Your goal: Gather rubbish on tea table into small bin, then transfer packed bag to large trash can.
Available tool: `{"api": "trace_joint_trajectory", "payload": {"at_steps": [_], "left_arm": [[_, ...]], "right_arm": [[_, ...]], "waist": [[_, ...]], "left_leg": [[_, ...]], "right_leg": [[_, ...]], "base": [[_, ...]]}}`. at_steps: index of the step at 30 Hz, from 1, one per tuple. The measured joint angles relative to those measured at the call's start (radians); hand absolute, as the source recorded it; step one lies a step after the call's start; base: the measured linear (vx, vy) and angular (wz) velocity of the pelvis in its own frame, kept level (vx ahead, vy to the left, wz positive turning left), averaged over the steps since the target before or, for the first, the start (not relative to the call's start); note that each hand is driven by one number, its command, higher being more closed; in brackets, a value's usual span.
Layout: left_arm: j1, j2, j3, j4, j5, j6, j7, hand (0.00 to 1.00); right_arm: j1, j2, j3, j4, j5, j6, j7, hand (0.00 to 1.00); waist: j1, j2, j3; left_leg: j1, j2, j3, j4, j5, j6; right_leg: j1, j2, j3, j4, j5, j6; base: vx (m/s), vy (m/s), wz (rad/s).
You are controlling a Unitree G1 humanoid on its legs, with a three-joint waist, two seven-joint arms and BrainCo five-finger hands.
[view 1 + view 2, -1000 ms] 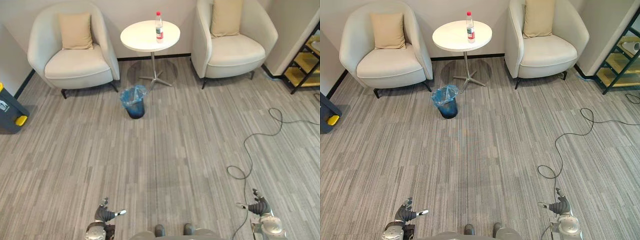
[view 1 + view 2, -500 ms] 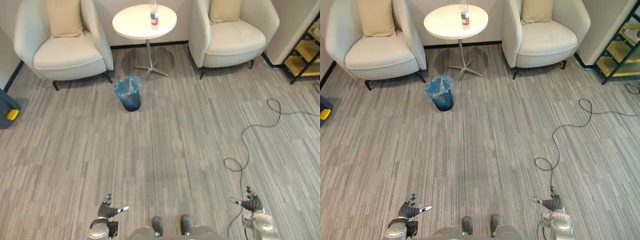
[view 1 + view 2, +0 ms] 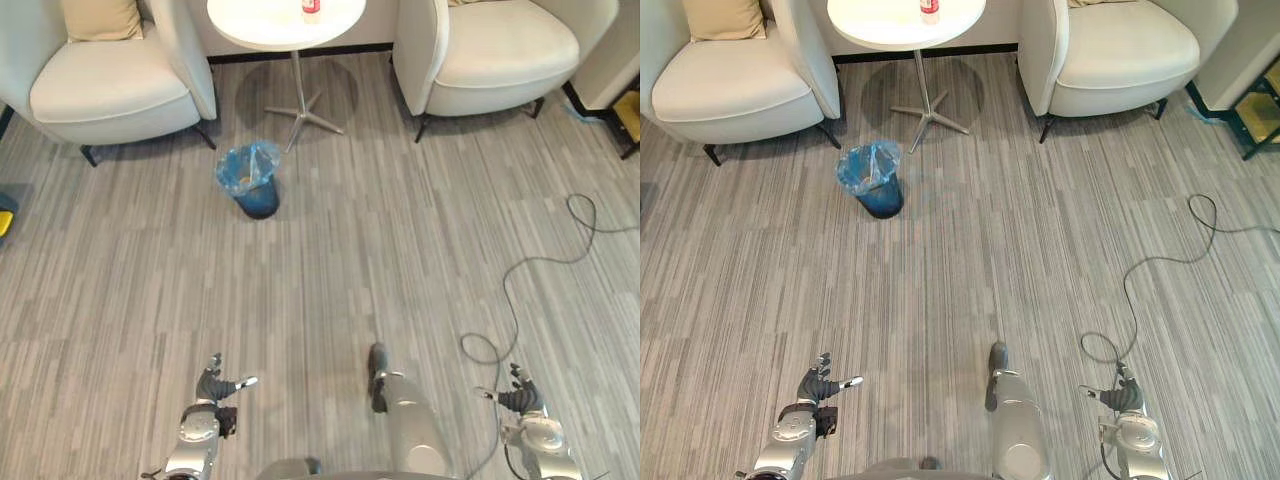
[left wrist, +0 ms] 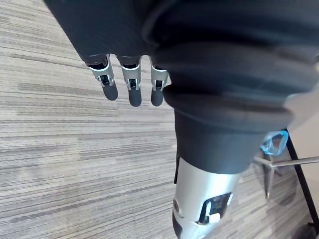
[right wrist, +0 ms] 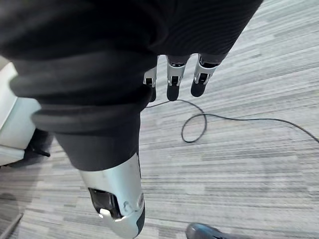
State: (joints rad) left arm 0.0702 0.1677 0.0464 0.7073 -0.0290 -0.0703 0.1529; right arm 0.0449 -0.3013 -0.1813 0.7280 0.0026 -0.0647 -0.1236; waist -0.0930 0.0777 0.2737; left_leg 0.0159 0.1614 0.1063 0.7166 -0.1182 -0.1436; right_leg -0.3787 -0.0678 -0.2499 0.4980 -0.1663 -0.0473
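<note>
Two hands, both low at the robot's sides over the floor (image 3: 330, 260): the left hand (image 3: 213, 386) hangs on the left and the right hand (image 3: 520, 399) on the right, well apart from each other. In the left wrist view the fingers (image 4: 130, 88) hang straight and relaxed in a row with the thumb stuck out on its own, so that hand is spread wide and has hold of nothing, just grey striped carpet under it. Same story on the other side: the right fingers (image 5: 172, 82) are straight too, nothing in them and touching nothing. Moving out from there, count-wise you've got one small bin (image 3: 250, 182), dark blue with a light blue bag lining it, standing upright on the floor. It sits just in front of the foot of the one round white desk (image 3: 262, 22) and a bit to its left, and it's far from both hands. One bottle (image 3: 311, 9) stands on the front half of the desk, cut off by the frame so you just see its lower part with a red label. Two pale armchairs flank the desk, one on the left (image 3: 95, 95) with a tan cushion (image 3: 100, 15) on it and one on the right (image 3: 500, 55).
</note>
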Motion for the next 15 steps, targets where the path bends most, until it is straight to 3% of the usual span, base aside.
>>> {"api": "trace_joint_trajectory", "payload": {"at_steps": [1,2,4,7,9,10,12,13,14,15], "left_arm": [[0.008,-0.005,0.0,0.0,0.0,0.0,-0.001,0.0],[0.01,-0.005,0.0,-0.001,0.0,0.0,-0.001,0.0],[0.012,-0.005,0.0,-0.015,0.0,-0.002,0.0,0.0],[0.027,-0.007,0.001,-0.035,-0.002,-0.004,0.0,0.0],[0.046,-0.012,0.012,-0.034,-0.011,-0.003,0.003,0.0],[0.057,-0.017,0.014,-0.035,-0.014,-0.003,0.003,0.0],[0.087,-0.034,0.015,-0.035,-0.025,-0.003,0.006,0.0],[0.099,-0.037,0.03,-0.031,-0.031,0.0,0.005,0.0],[0.097,-0.043,0.035,-0.026,-0.031,0.001,0.004,0.0],[0.095,-0.043,0.034,-0.026,-0.034,0.001,0.003,0.0]], "right_arm": [[-0.006,0.006,0.028,-0.001,0.003,0.0,-0.004,0.0],[-0.009,0.019,0.039,-0.012,0.011,-0.005,-0.006,0.0],[-0.008,0.033,0.037,-0.037,0.039,-0.01,-0.009,0.0],[-0.026,0.022,0.035,-0.039,0.047,-0.019,-0.009,0.0],[-0.056,0.018,0.025,-0.003,0.047,-0.016,-0.01,0.0],[-0.057,0.016,0.02,0.006,0.046,-0.015,-0.013,0.0],[-0.039,0.006,0.024,0.005,0.045,-0.013,-0.02,0.0],[-0.036,0.022,0.028,0.013,0.044,-0.008,-0.029,0.0],[-0.033,0.031,0.034,0.025,0.043,-0.004,-0.029,0.0],[-0.026,0.039,0.035,0.032,0.042,-0.004,-0.028,0.0]], "waist": [[0.017,0.0,0.005],[0.038,-0.012,0.014],[0.06,-0.041,0.026],[0.096,-0.048,0.03],[0.122,-0.047,0.034],[0.135,-0.045,0.033],[0.147,-0.013,0.013],[0.164,-0.034,0.0],[0.154,-0.063,-0.01],[0.146,-0.081,-0.015]], "left_leg": [[-0.094,0.063,0.02,0.252,-0.016,0.031],[-0.16,0.091,0.049,0.392,-0.041,0.071],[-0.25,0.091,0.097,0.409,-0.059,0.099],[-0.408,0.043,0.178,0.118,-0.067,0.109],[-0.428,-0.035,0.175,-0.26,-0.021,0.064],[-0.417,-0.056,0.172,-0.413,0.02,0.059],[-0.429,-0.06,0.166,-0.486,0.045,0.101],[-0.444,-0.077,0.147,-0.383,0.107,0.182],[-0.448,-0.093,0.147,-0.309,0.079,0.226],[-0.439,-0.104,0.145,-0.294,0.049,0.223]], "right_leg": [[0.096,0.035,-0.004,-0.039,-0.018,-0.012],[0.198,0.052,0.003,-0.095,-0.028,-0.025],[0.322,0.054,0.01,-0.202,-0.042,-0.023],[0.467,0.064,0.036,-0.356,-0.041,-0.019],[0.552,0.064,0.069,-0.419,-0.049,-0.003],[0.585,0.068,0.087,-0.438,-0.061,0.016],[0.644,0.092,0.122,-0.441,-0.112,0.051],[0.641,0.065,0.145,-0.344,-0.187,0.078],[0.565,0.023,0.142,-0.122,-0.217,0.131],[0.507,-0.003,0.141,0.024,-0.203,0.172]], "base": [[0.58,-0.27,-0.16],[0.58,-0.247,-0.2],[0.62,-0.223,-0.07],[0.54,-0.11,-0.23],[0.65,-0.004,-0.58],[0.62,0.082,-0.73],[0.6,0.159,-0.74],[0.71,0.203,-0.46],[0.72,0.192,-0.24],[0.87,0.172,0.32]]}}
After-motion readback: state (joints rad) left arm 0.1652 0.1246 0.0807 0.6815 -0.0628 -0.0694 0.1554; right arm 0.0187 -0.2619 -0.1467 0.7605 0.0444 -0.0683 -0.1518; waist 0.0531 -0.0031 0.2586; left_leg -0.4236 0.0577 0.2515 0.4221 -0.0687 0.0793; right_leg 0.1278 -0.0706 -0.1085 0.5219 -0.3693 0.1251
